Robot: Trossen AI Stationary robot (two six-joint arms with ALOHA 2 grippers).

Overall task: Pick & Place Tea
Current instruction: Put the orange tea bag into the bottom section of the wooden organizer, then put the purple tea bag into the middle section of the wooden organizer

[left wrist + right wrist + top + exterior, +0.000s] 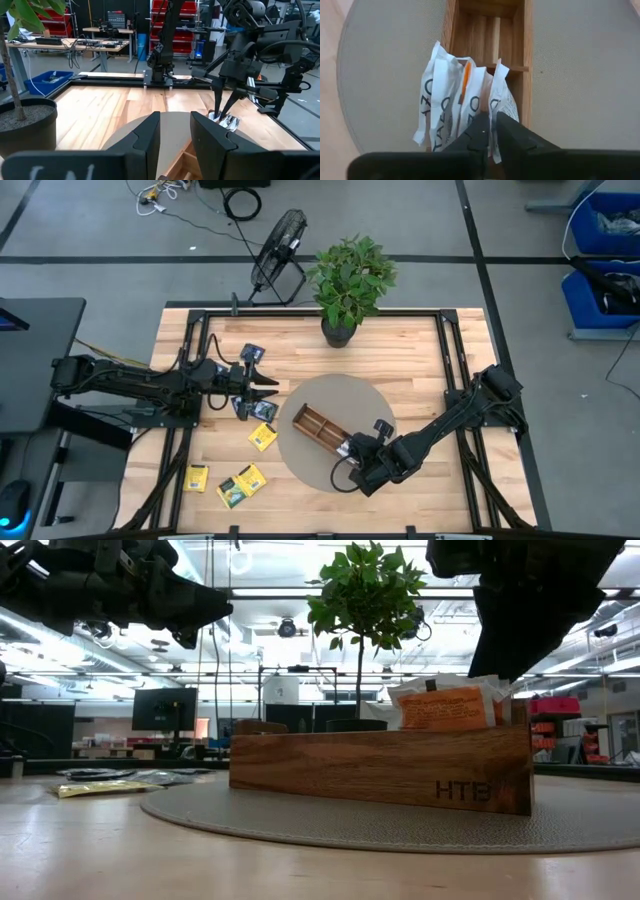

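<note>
Upright at one end of the wooden tray (526, 60), white-and-orange tea sachets (451, 100), right fingers (481, 131) pinching one, left fingers (145, 137) spread.

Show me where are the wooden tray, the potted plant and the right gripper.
wooden tray (380, 768): low view, on its long side wall.
potted plant (350, 278): high view, on its leaves.
right gripper (491, 131): right wrist view, between its fingertips.

Letters "HTB" on the side of the wooden tray (400, 765), part-letters like "TAEO" on the white tea bags (442, 115)
</note>
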